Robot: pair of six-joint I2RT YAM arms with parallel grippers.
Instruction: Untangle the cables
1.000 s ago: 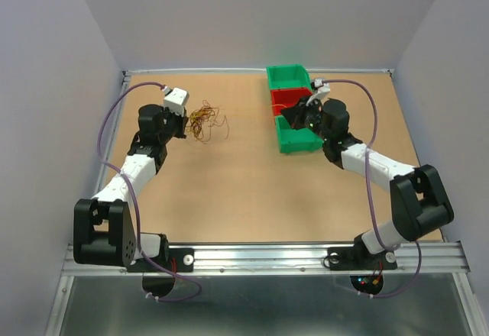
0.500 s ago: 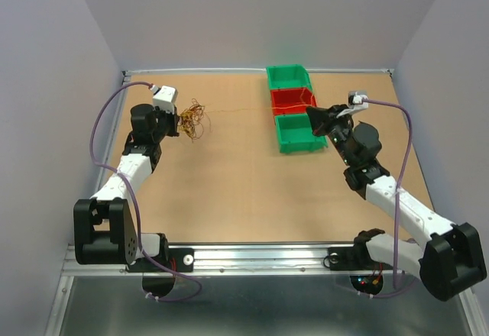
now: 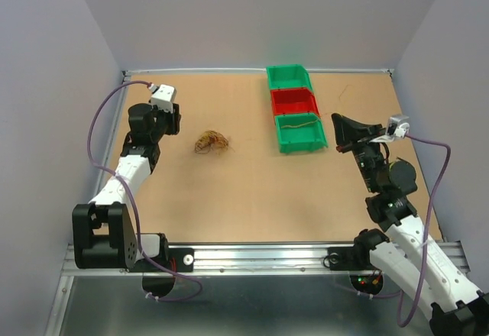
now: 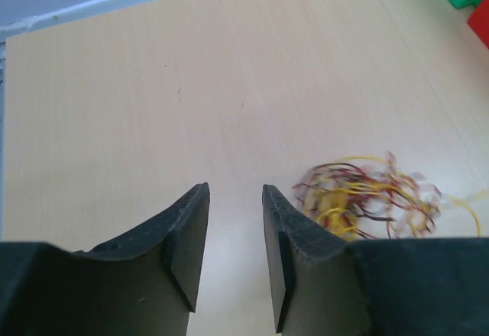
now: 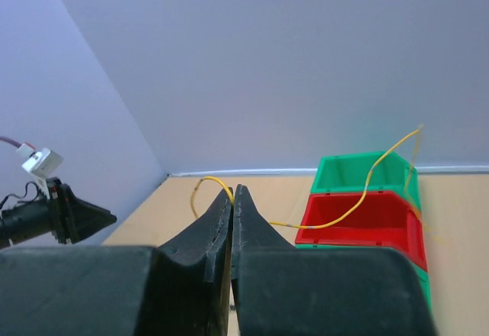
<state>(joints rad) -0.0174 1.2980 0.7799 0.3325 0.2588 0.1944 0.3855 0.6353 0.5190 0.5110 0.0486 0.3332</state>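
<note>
L gripper (image 4: 234, 198): fingers spread w/ a clear gap, nothing between them, touching nothing. It hangs over the tan wooden tabletop (image 3: 252, 191). R gripper (image 5: 232, 192): jaws pressed together, pinching a thin yellow wire cable (image 5: 214, 182) at the tips. The cable loops out at 10 o'clock and trails off toward 2 o'clock, over the bins.

Tangled clump of red-brown, yellow and dark wiry cables (image 3: 212, 142) lies loose on the tabletop at 4 o'clock of the L gripper, apart from it. In the L wrist view it's blurred, its lower edge cut off by a finger; single strands can't be sorted. In the top view the pinched cable is too thin to trace; only a pale strand shows in the nearest green bin.

Row of three plastic bins, green-red-green (image 3: 294, 103), sits at 9 o'clock of the R gripper, well apart from the clump.
</note>
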